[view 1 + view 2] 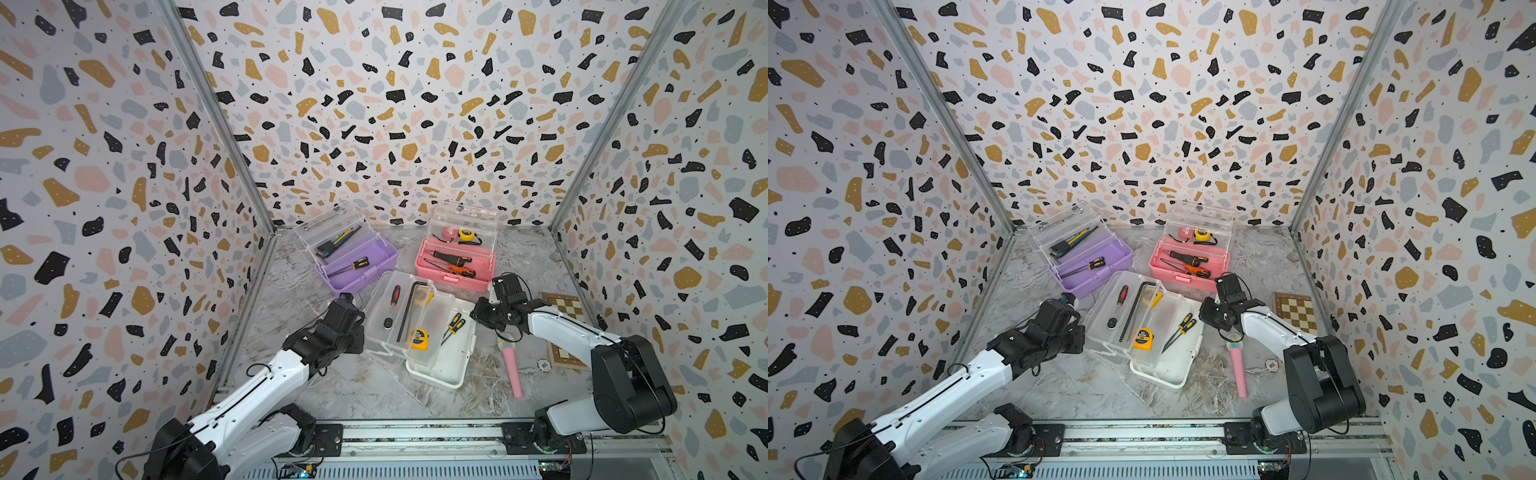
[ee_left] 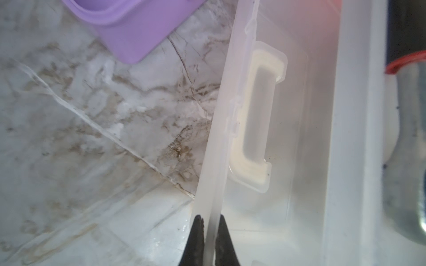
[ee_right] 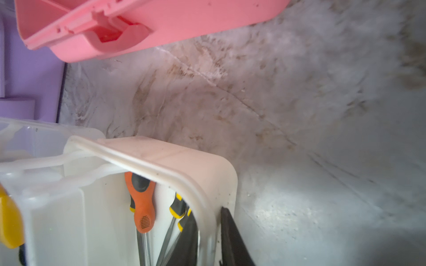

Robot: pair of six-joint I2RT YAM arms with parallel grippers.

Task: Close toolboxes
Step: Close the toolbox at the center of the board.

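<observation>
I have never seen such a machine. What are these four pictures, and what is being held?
Two white robot arms stand at a marbled table. Two pictures look down from above; two come from cameras on the wrists. Three plastic toolboxes lie open: purple-based, pink-based, white-based. The left claw is shut on the white box's clear hinged lid. The right claw straddles that box's white wall; whether it grips is unclear. A pink toy microphone lies nearby.

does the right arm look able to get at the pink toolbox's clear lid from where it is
Probably yes: the pink toolbox sits just beyond the right gripper, nothing lies between, though its jaws now straddle the white toolbox wall.
</observation>
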